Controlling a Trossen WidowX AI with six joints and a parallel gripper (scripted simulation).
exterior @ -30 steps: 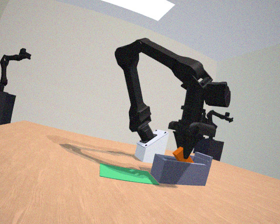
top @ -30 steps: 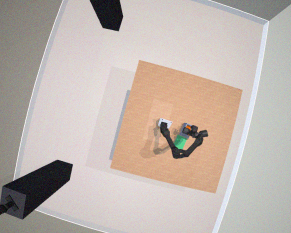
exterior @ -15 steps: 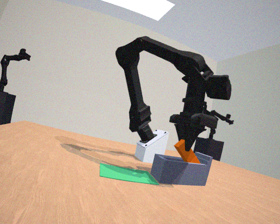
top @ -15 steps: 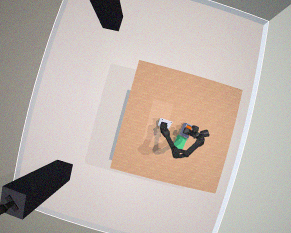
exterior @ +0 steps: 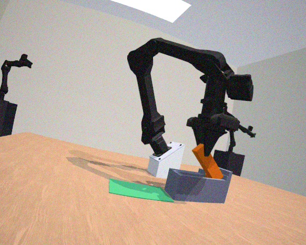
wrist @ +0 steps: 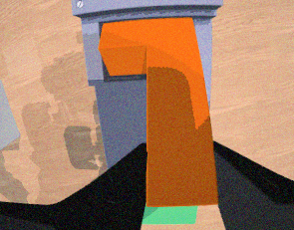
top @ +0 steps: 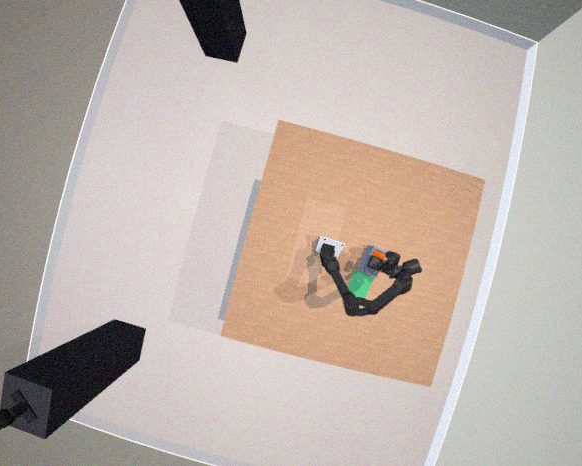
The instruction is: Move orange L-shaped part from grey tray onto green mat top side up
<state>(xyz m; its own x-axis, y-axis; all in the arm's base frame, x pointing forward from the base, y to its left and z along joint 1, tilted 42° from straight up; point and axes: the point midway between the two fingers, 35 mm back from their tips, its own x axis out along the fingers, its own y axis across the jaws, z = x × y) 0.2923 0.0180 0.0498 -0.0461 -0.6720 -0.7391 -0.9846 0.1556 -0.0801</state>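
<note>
My gripper is shut on the orange part, one finger on each side of its straight end. The orange part is steeply tilted. Its pinched end is raised well above the grey tray, and its L-shaped end is low, at about rim height over the far end of the pocket. Whether that end touches the tray is hidden. The green mat lies flat beside the tray, with nothing on it.
The white base block of my arm stands behind the mat and tray on the wooden table. Other arms on black pedestals stand off the table in the background.
</note>
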